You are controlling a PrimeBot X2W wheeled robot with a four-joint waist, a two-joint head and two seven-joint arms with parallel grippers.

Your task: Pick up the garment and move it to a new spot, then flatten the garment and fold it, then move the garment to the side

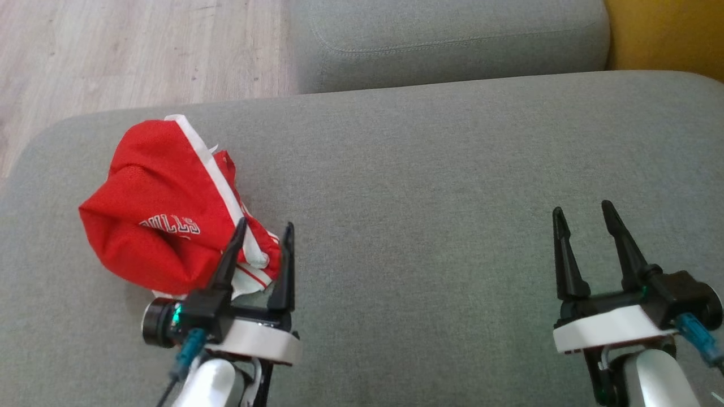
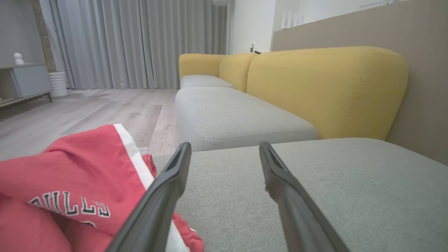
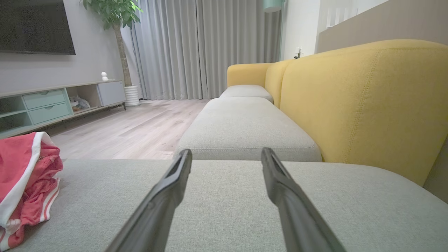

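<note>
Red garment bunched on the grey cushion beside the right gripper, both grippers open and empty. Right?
No. The garment lies beside the left gripper, not the right gripper, as the head view shows. The rest holds: bunched on the grey cushion, both grippers open and empty.

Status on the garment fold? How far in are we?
Done: nothing visible. The red garment lies bunched on the grey cushion, unflattened and unfolded.
In hand: the left gripper is open at the garment's near edge, gripping nothing. The right gripper is open over bare cushion.
Left: pick up, relocate, flatten, fold, move aside.
</note>
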